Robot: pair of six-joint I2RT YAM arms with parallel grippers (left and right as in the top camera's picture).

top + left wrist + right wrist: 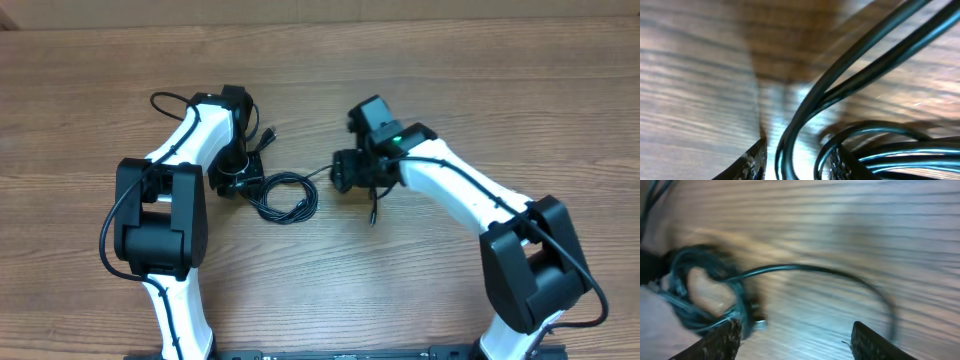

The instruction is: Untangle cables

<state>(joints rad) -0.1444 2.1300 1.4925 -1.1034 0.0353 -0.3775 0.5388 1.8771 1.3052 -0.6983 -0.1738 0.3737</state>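
The black cables (pixel 285 197) lie as a loose coil on the wooden table between my two arms. A thin strand (pixel 320 172) runs from the coil toward my right gripper (pixel 350 176), and a short end (pixel 373 212) trails just below it. My left gripper (pixel 243 178) sits at the coil's left edge. In the left wrist view two cable strands (pixel 790 145) pass between its fingers (pixel 754 162) with gaps showing; the left gripper (pixel 797 164) is open. In the blurred right wrist view the right gripper (pixel 797 341) is wide open over bare wood. The coil (pixel 687 300) is by its left finger, and one cable (pixel 805 270) arcs away.
A small plug end (pixel 270 134) lies just beyond the left gripper. A thicker arm wire (pixel 165 100) loops out at the far left. Bare wood (pixel 330 290) stretches in front of the coil toward the near edge.
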